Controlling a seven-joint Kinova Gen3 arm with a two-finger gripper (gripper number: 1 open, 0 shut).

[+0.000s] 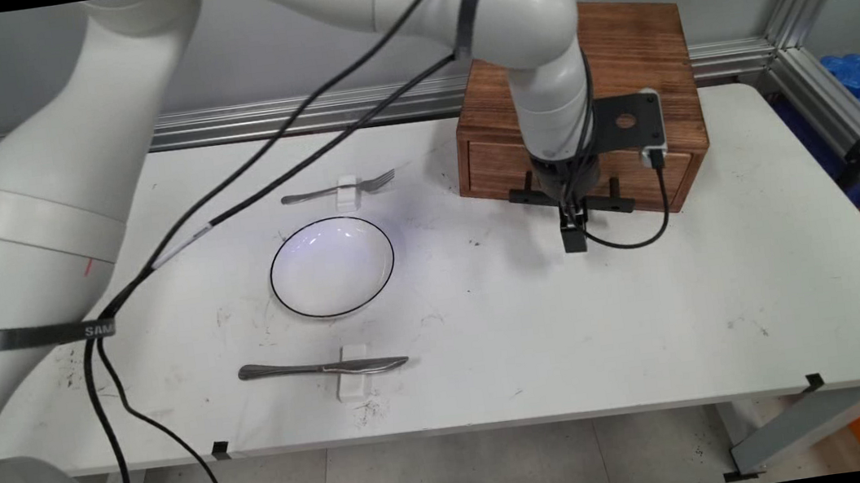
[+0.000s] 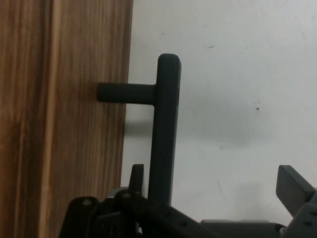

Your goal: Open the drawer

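The black two-finger gripper (image 2: pixel 213 186) hangs with fingers spread around the black bar handle (image 2: pixel 166 129) of the brown wooden drawer box (image 1: pixel 621 62).

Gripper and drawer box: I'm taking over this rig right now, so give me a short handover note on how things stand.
Gripper: open, pointing down in front of the wooden drawer box, with the black drawer handle between its jaws, not yet clamped.
Drawer: looks closed.
Elsewhere on the white table: a white bowl with a black rim, a fork behind it on a small white rest, and a knife in front of it on another white rest.
Done: nothing moved that I can see. Left: handle not gripped.
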